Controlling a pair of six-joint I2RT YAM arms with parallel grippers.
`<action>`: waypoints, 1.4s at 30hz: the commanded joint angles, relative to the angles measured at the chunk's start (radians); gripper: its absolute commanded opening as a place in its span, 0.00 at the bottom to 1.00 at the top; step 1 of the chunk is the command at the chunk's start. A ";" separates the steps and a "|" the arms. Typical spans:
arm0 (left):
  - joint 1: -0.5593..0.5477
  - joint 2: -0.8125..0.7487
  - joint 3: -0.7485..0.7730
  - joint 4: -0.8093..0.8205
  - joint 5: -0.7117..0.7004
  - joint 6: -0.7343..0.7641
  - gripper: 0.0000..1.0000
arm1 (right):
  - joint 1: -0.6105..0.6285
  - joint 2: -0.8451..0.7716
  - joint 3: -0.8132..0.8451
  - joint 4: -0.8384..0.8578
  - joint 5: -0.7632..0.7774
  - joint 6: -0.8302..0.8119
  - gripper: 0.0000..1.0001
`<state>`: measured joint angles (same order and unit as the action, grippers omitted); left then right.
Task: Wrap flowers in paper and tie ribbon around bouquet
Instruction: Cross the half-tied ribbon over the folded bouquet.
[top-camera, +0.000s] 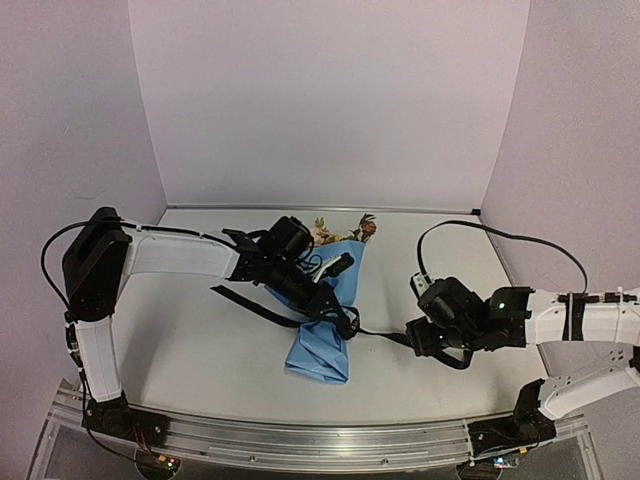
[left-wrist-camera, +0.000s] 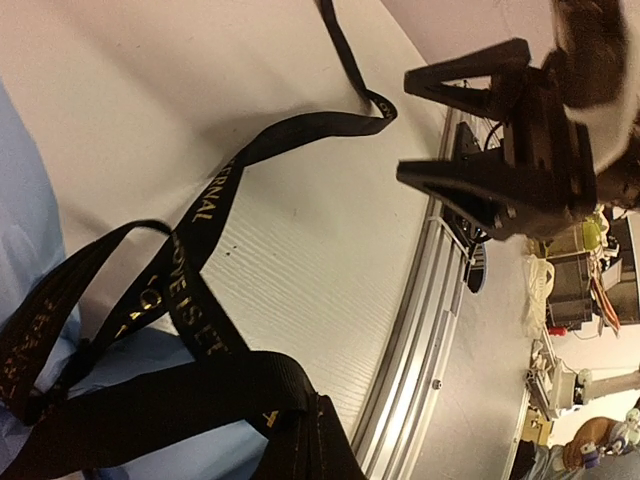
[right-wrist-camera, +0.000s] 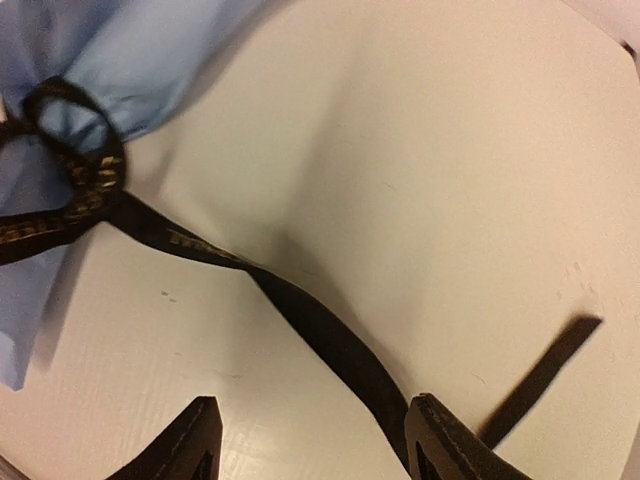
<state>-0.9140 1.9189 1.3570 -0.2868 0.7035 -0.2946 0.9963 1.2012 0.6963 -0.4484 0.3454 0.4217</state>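
Black, gold-lettered ribbon (right-wrist-camera: 320, 325) loops around the light-blue bouquet (top-camera: 320, 352).

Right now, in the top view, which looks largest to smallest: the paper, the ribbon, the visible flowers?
1. paper, clearly largest.
2 and 3. ribbon and flowers: not ranked; the ribbon is longer but very thin, the blooms compact.

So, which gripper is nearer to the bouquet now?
Left. The left gripper is at the bouquet's waist, shut on the ribbon; the right gripper is open, apart from it, to its right.
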 joint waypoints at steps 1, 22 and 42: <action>-0.044 0.009 0.074 -0.037 0.057 0.095 0.00 | -0.085 -0.055 0.038 -0.363 0.110 0.262 0.63; -0.099 0.065 0.137 -0.069 -0.030 0.156 0.00 | -0.248 0.047 -0.081 -0.419 -0.017 0.749 0.76; -0.105 0.082 0.170 -0.023 -0.081 0.173 0.09 | -0.263 0.155 -0.176 -0.181 -0.017 0.921 0.43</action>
<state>-1.0149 1.9980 1.4845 -0.3465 0.6431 -0.1452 0.7399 1.3460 0.5354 -0.6480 0.3175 1.2916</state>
